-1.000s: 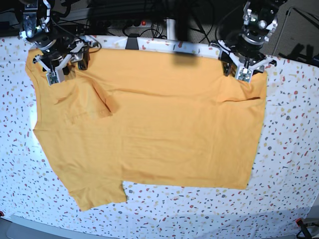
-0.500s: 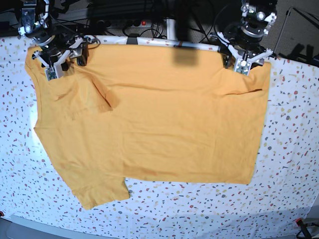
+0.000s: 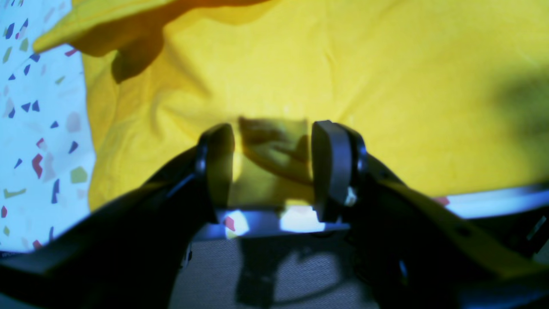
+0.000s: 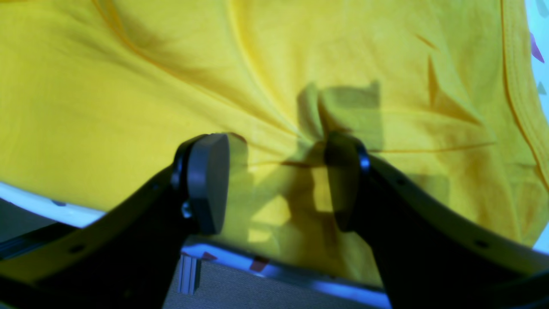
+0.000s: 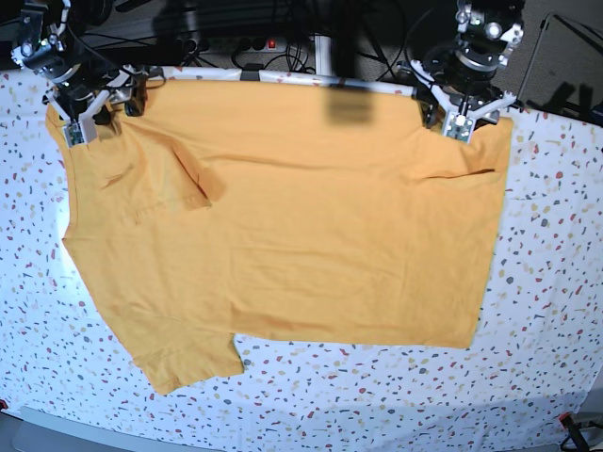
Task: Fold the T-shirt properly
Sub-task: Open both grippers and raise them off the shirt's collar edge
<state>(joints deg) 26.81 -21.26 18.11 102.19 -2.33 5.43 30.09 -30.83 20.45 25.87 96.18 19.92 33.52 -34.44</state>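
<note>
Basically shirt [image 5: 283, 226] lies spread flat on the speckled table [image 5: 556, 282], covering most of the middle and reaching back to the far edge. Near edge: one sleeve [image 5: 188, 363] sticks out toward the near-left corner, with bare table along the front and both sides. Straight side edge of the shirt runs down the base view's right. Mid-left has a small folded-over flap [image 5: 193, 184] with creases around it. Far edge: both grippers sit at the shirt's far corners, well apart. Right gripper [image 5: 80, 118] is at the far-left corner in the base view; in its wrist view the fingers [image 4: 206, 189] stand apart with wrinkled cloth [image 4: 274, 86] showing between and beyond them, cloth not pinched, whether tips touch it cannot tell. Stitched hem [image 4: 514, 94] runs down that view's right side. Left gripper [image 5: 462, 118] is at the far-right corner in the base view; its wrist view shows fingers [image 3: 330, 171] apart too, cloth [image 3: 343, 64] past them and table rail [image 3: 493, 201] under the tips, nothing clamped. A lifted fold of cloth [image 3: 103, 30] sits at that view's upper left, next to bare table [image 3: 38, 128]. Cables and dark gear [image 5: 273, 28] lie beyond the far edge.
</note>
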